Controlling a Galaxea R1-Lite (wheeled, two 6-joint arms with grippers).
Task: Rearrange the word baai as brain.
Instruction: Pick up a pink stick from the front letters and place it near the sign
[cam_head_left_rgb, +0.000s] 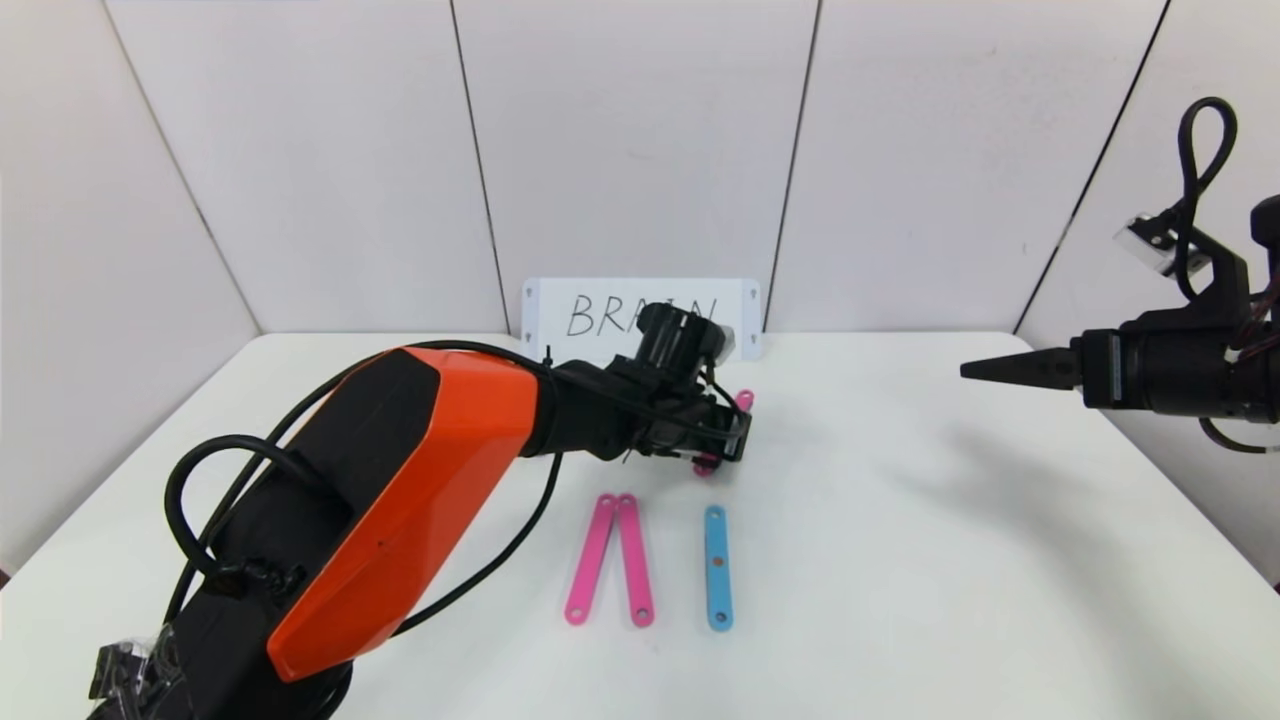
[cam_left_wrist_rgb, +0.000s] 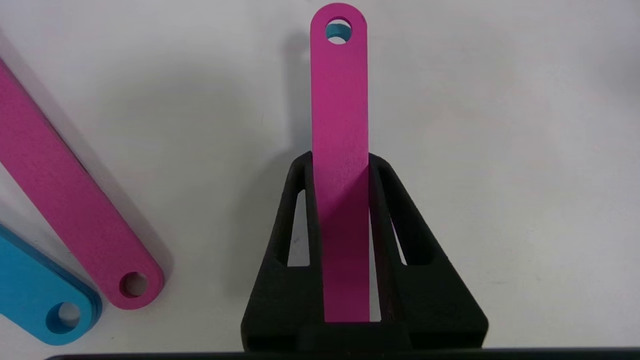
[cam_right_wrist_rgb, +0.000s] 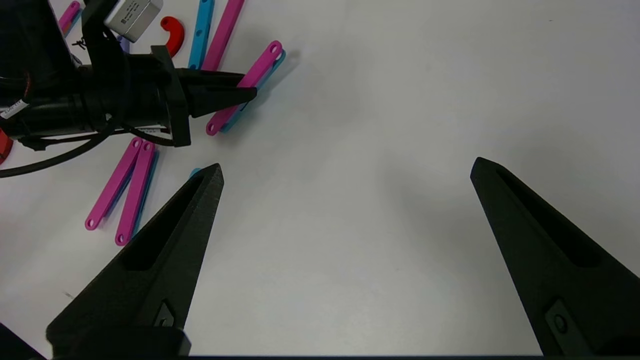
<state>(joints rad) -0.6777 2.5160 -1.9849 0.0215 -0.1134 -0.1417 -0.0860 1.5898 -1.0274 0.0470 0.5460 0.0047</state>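
My left gripper (cam_head_left_rgb: 735, 440) reaches to the table's middle and is shut on a pink strip (cam_head_left_rgb: 743, 401). In the left wrist view the strip (cam_left_wrist_rgb: 340, 100) runs out between the closed fingers (cam_left_wrist_rgb: 300, 210), and blue shows through its end hole. The right wrist view shows this strip (cam_right_wrist_rgb: 260, 65) low over a blue strip (cam_right_wrist_rgb: 239, 112). Two pink strips (cam_head_left_rgb: 610, 560) lie in a narrow upside-down V in front, with a blue strip (cam_head_left_rgb: 717, 567) to their right. My left arm hides the other letters in the head view. My right gripper (cam_right_wrist_rgb: 346, 167) is open and empty, raised at the right (cam_head_left_rgb: 965, 370).
A white card (cam_head_left_rgb: 640, 310) with handwritten BRAIN stands at the table's back edge. The right wrist view shows a red curve (cam_right_wrist_rgb: 172, 32), a blue strip (cam_right_wrist_rgb: 201, 30) and a pink strip (cam_right_wrist_rgb: 225, 27) beyond my left arm. Bare white table lies under the right gripper.
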